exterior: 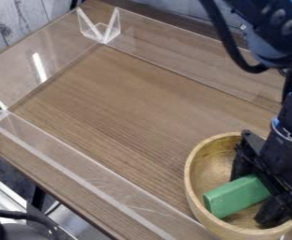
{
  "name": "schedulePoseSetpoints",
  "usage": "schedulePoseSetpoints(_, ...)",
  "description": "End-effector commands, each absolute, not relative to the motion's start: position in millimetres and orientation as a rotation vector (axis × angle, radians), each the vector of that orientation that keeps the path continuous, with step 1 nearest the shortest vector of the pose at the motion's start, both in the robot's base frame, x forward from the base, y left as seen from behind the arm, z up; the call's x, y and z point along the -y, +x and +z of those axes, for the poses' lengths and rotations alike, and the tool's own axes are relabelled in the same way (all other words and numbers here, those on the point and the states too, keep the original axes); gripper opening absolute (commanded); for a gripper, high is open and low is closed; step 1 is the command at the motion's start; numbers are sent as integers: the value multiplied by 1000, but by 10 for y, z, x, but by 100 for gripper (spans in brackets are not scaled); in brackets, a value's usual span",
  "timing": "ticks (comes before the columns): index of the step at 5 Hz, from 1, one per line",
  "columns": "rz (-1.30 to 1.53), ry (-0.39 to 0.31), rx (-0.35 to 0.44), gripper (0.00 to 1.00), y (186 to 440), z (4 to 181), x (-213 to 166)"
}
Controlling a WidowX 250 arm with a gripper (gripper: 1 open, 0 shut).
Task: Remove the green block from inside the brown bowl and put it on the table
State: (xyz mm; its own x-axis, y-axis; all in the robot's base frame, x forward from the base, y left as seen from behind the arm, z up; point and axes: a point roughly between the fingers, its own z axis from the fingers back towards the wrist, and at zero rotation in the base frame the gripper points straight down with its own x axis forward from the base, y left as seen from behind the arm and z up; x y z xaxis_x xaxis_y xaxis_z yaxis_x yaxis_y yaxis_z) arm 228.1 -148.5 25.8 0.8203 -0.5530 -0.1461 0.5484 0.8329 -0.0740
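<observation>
the table (pixel 111 103) has the brown bowl (pixel 196 171) at its edge; inside, the gripper (pixel 253 184) stands wide over the green block (pixel 236 196). i'd straddle its narrow sides, close evenly, then lift straight clear of the rim.

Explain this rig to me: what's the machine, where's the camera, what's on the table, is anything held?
It's one robot arm, dark, entering from the right and ending in a gripper. A single camera looks down at an angle on the table, a wood-grain top edged with low clear walls. The bowl, light wood, sits near the lower right. The green block lies inside it. The gripper reaches into the bowl with its jaws open, right by the block; no firm hold shows.
</observation>
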Motion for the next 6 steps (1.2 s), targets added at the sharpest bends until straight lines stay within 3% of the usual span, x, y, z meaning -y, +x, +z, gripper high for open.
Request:
schedulePoseSetpoints(1,-583,-42,-140,100,2359,245,1505)
schedulePoseSetpoints(4,-577,-53,-161,100,2413,122,1475)
schedulePoseSetpoints(5,-576,-56,-164,0,2413,107,1468)
schedulePoseSetpoints(6,-578,-56,-161,0,2411,117,1461)
